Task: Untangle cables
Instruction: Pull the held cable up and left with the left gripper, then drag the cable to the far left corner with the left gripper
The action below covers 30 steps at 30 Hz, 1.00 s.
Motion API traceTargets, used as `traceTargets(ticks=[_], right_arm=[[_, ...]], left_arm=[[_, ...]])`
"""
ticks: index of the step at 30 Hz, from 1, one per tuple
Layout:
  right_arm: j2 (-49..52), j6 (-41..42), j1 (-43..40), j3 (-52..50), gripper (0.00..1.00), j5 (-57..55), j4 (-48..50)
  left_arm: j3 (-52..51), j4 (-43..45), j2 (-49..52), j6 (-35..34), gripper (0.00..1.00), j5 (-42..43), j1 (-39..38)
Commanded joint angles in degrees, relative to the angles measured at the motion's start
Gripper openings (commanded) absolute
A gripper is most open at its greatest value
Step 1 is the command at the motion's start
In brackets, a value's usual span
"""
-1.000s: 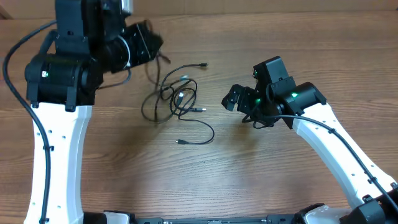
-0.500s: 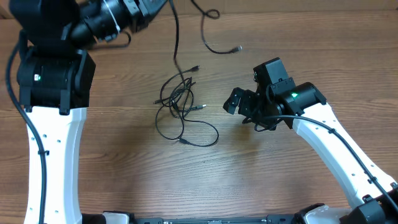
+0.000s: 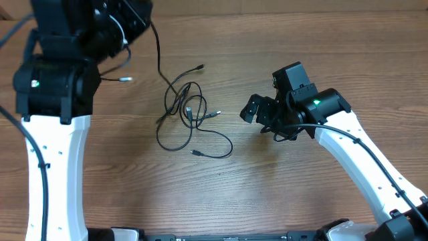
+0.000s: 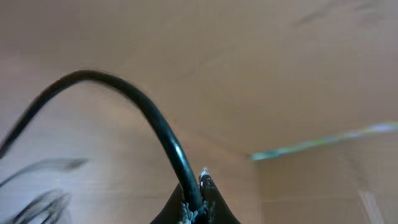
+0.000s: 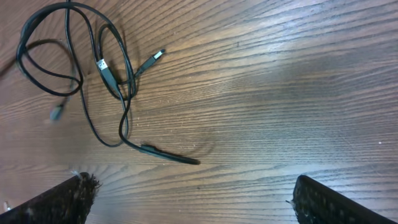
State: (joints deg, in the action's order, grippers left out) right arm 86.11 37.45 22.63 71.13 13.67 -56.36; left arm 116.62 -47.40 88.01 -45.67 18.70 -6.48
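The cables (image 3: 187, 114) are lying in a loose tangle of loops near the middle of the table (image 3: 267, 194), with small plugs poking out around the edges. One cord (image 3: 159, 57) is rising from the tangle's left side toward the left gripper (image 4: 196, 210), which is pinching it tight between closed fingers over the table's far left. The right gripper (image 3: 254, 110) is hovering just right of the tangle, its fingers (image 5: 323, 199) spread wide and holding nothing.
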Motion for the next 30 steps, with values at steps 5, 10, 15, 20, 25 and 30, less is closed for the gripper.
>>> traceTargets(ticks=[5,10,15,20,25,30], right_arm=[[-0.6,-0.3,0.2,0.5,1.0,-0.2,0.3],[-0.6,-0.2,0.2,0.5,1.0,-0.2,0.3],[-0.6,-0.2,0.2,0.5,1.0,-0.2,0.3],[-0.6,-0.3,0.2,0.5,1.0,-0.2,0.3],[-0.6,-0.2,0.2,0.5,1.0,-0.2,0.3],[-0.6,-0.3,0.2,0.5,1.0,-0.2,0.3]], left_arm=[[10.6,2.8,-1.4,8.0,0.04,-3.9,0.1],[10.5,-2.8,-1.1,8.0,0.04,-5.4,0.1],[10.5,-4.6,-1.2,8.0,0.04,-5.2,0.1],[10.5,-5.5,-1.2,8.0,0.04,-5.2,0.1],[10.5,-5.5,-1.2,8.0,0.04,-5.2,0.1],[10.5,-3.4,-1.2,5.7,0.04,-4.9,0.1]])
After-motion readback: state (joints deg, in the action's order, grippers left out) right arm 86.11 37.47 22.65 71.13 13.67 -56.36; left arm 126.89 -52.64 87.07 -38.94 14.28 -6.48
